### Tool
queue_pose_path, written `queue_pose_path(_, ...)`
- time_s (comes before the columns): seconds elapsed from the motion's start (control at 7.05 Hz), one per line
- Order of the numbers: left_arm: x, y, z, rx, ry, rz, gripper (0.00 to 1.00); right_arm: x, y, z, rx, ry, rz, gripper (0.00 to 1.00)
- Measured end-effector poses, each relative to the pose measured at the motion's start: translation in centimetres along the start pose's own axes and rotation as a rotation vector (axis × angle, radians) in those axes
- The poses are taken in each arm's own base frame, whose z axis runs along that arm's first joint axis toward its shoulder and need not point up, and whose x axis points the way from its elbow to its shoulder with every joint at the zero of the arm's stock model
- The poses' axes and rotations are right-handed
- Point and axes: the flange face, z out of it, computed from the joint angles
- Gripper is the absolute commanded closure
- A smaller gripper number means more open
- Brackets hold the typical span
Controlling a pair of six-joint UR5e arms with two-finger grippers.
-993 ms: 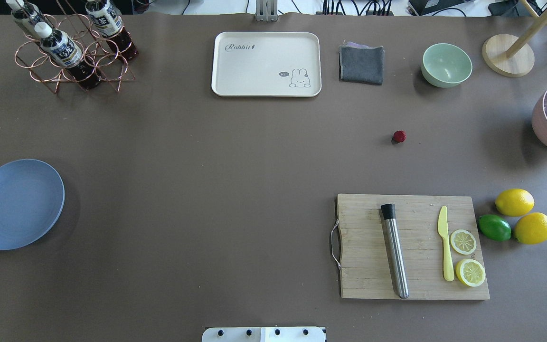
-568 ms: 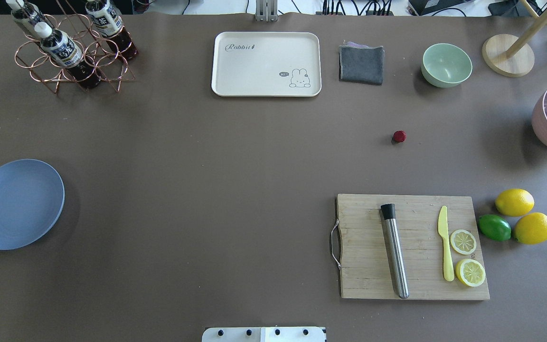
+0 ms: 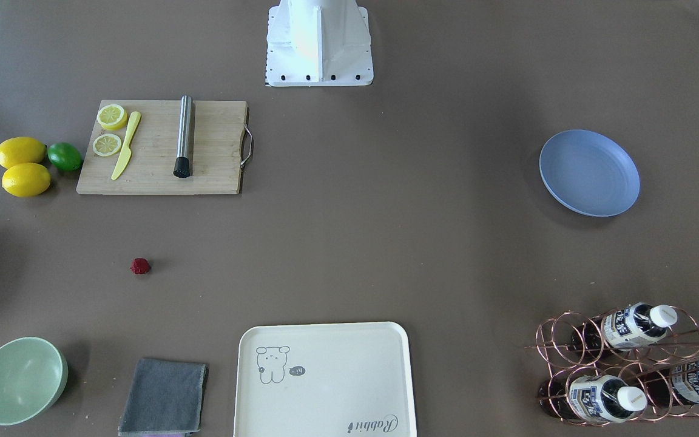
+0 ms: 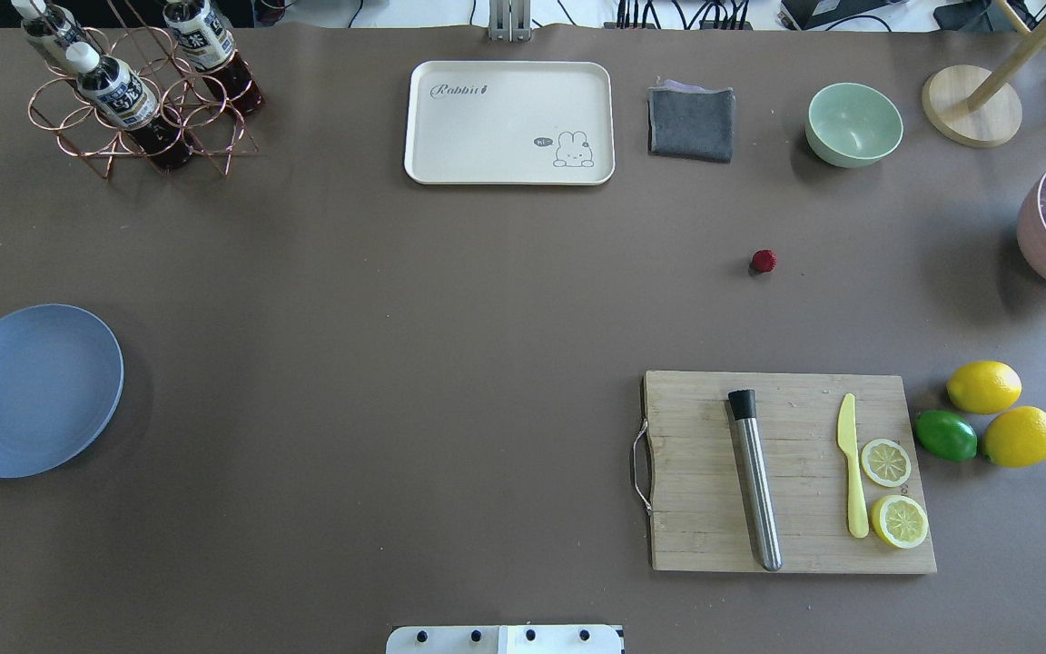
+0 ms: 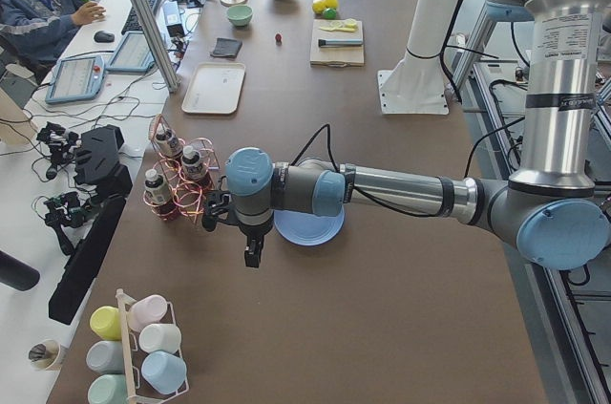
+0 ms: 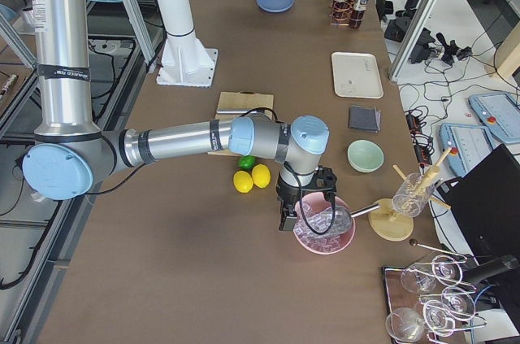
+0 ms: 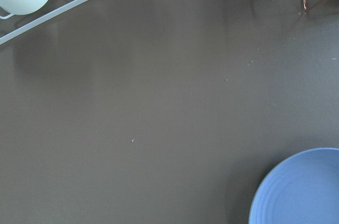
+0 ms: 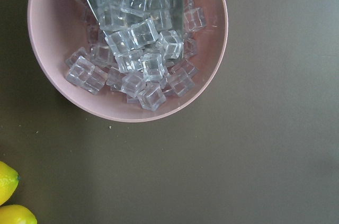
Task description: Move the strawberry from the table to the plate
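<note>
Waiting strawberry, arms parked at either end

The strawberry (image 4: 763,262) lies alone on the brown tabletop (image 4: 414,363), on the robot's right half. It is between the green bowl (image 4: 853,124) farther out and the cutting board (image 4: 786,472) nearer the robot, well apart from both. The blue plate (image 4: 31,391) sits at the far left edge with nothing on it yet.

The berry looks tiny, light and bumpy. It would probably roll if nudged and might bruise if squeezed. A gentle pinch across its widest part from straight above seems the safest hold.

The right pincer (image 6: 284,220) hangs over a pink bowl of ice (image 8: 127,44) at the right end. The left pincer (image 5: 250,253) hangs beside the plate, near a copper bottle rack (image 4: 137,100). Each shows only from a side camera, so I cannot tell whether either is released or clenched.

The tray (image 4: 509,123) and cloth (image 4: 691,123) lie along the far edge. Two lemons (image 4: 983,386) and a lime (image 4: 945,435) sit beside the board. None of these appears to lie on the line from berry to plate.
</note>
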Motion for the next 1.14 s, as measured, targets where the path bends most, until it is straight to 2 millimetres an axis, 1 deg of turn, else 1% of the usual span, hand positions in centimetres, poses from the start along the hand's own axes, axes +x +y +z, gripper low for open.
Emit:
queue_pose_path(0.14,0.4,-0.2,-0.4,0.028,0.002,0.029,0.00,-0.2,-0.1,0.0,0.012,-0.011,-0.008,0.00)
queue_pose_path(0.43,0.7,-0.8,-0.2,0.086,0.007,0.101,0.00,-0.5,-0.3,-0.1,0.024,-0.021,-0.019,0.00)
queue_pose_path(0.57,1.3,-1.0,-0.1,0.119,0.012,0.151,0.00,-1.0,-0.6,-0.2,0.044,-0.032,-0.039,0.00)
queue_pose_path(0.71,2.3,-1.2,0.7,0.154,0.018,0.218,0.01,-2.1,-1.3,-0.6,0.087,-0.064,-0.080,0.00)
queue_pose_path(0.85,4.0,-1.5,3.1,0.168,0.027,0.298,0.01,-3.4,-2.0,-1.4,0.150,-0.107,-0.134,0.00)
queue_pose_path(0.99,5.4,-1.4,6.4,0.158,0.030,0.354,0.01,-4.4,-2.5,-2.3,0.209,-0.130,-0.167,0.00)
queue_pose_path(1.14,5.6,-0.9,9.4,0.143,0.029,0.354,0.01,-5.1,-2.8,-2.9,0.253,-0.137,-0.169,0.00)
